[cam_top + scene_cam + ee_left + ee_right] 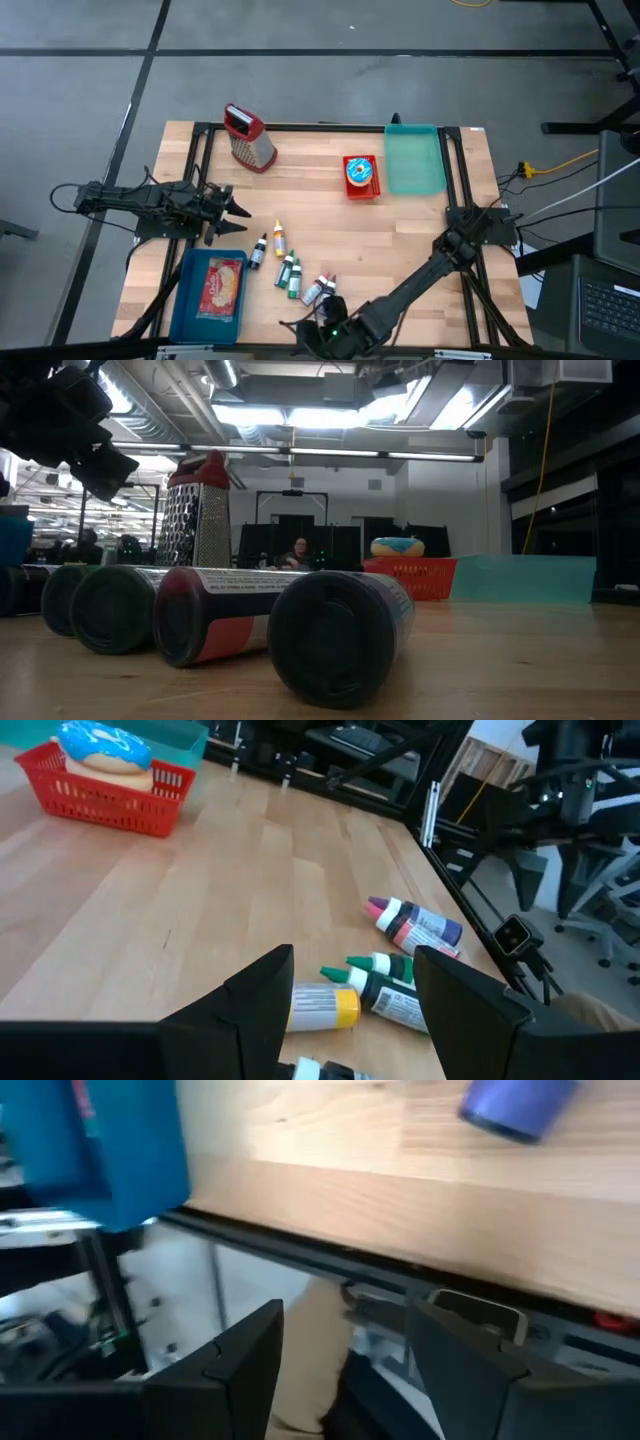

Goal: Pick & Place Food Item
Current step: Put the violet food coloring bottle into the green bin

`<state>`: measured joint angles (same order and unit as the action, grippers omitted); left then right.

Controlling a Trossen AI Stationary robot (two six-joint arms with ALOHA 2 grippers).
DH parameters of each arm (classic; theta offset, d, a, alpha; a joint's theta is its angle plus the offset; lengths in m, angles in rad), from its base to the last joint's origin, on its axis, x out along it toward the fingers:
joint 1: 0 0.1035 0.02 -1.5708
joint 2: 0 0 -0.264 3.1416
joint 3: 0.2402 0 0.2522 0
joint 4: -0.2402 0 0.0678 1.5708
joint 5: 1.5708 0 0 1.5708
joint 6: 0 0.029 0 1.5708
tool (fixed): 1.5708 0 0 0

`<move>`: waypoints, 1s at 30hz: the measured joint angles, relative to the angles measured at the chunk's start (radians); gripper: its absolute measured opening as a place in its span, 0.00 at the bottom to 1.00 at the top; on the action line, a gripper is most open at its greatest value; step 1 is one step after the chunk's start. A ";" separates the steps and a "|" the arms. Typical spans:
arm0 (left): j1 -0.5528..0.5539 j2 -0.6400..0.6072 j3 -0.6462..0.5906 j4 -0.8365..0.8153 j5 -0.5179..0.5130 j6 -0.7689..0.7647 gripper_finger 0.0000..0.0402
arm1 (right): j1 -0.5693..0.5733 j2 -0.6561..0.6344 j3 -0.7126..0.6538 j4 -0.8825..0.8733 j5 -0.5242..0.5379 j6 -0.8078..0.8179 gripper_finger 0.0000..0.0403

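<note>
The doughnut (pixel 360 171) sits in the red basket (pixel 361 187) at the far centre-right of the table (pixel 400 240), well apart from the spread, empty left claw (pixel 238 212) at the left and the spread right claw (pixel 300 328) at the near edge.
</note>
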<state>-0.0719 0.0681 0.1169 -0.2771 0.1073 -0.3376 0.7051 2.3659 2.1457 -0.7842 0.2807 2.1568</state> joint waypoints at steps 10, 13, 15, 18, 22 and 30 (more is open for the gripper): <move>0.000 0.000 0.000 -0.001 0.035 -0.005 0.50 | -0.068 0.060 0.181 -0.326 -0.150 0.009 0.54; 0.000 0.000 0.000 -0.004 0.036 0.001 0.50 | -0.091 0.069 0.180 -0.379 -0.181 -0.015 0.54; 0.000 0.000 0.000 -0.008 0.036 0.007 0.50 | -0.106 0.073 0.179 -0.390 -0.185 -0.035 0.54; 0.000 0.000 0.000 -0.013 0.035 0.012 0.50 | -0.129 0.073 0.179 -0.390 -0.185 -0.062 0.54; 0.000 0.000 0.000 -0.013 0.034 0.018 0.50 | -0.154 0.093 0.174 -0.412 -0.248 -0.081 0.54; 0.000 0.000 0.000 -0.026 0.035 0.017 0.50 | -0.158 0.157 0.174 -0.395 -0.300 -0.088 0.54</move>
<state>-0.0722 0.0682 0.1169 -0.3026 0.1426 -0.3210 0.5473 2.5227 2.3199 -1.1797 -0.0194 2.0691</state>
